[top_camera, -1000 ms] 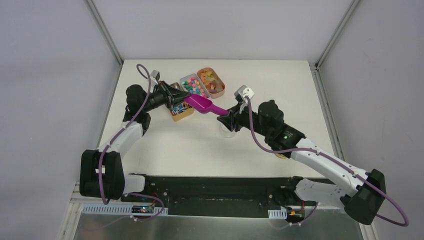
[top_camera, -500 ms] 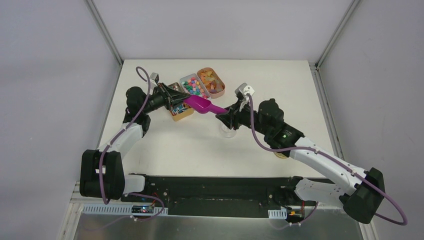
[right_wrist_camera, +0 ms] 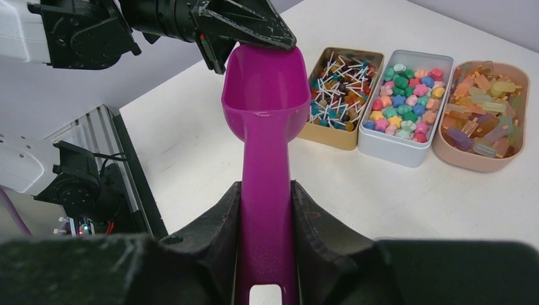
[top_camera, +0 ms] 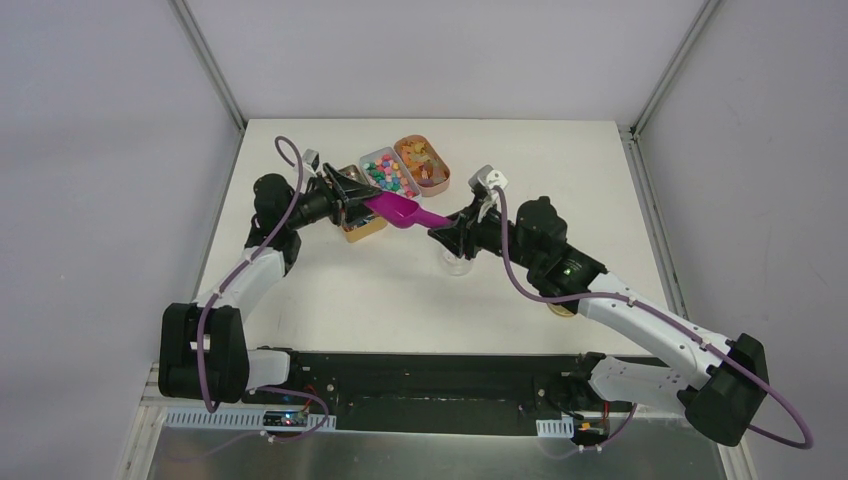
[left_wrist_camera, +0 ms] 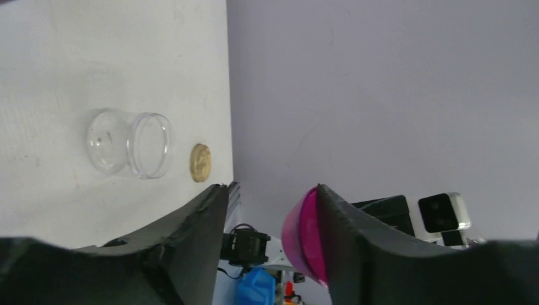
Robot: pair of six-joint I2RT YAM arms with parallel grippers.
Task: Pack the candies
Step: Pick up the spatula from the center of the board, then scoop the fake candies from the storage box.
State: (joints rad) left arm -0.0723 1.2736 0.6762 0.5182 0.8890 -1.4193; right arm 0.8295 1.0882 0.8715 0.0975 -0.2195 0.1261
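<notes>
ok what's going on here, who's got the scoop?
The right gripper is shut on the handle of a magenta plastic scoop, holding its empty bowl above the table. The left gripper is open around the bowl's rim, one finger against it. The candies sit in three open tins beside the scoop. The clear round jar is empty.

Magenta scoop (right_wrist_camera: 264, 82); multicoloured candies (right_wrist_camera: 340, 89); tan tray (right_wrist_camera: 332, 135), white tray (right_wrist_camera: 391, 149), pink tray (right_wrist_camera: 473, 162).
</notes>
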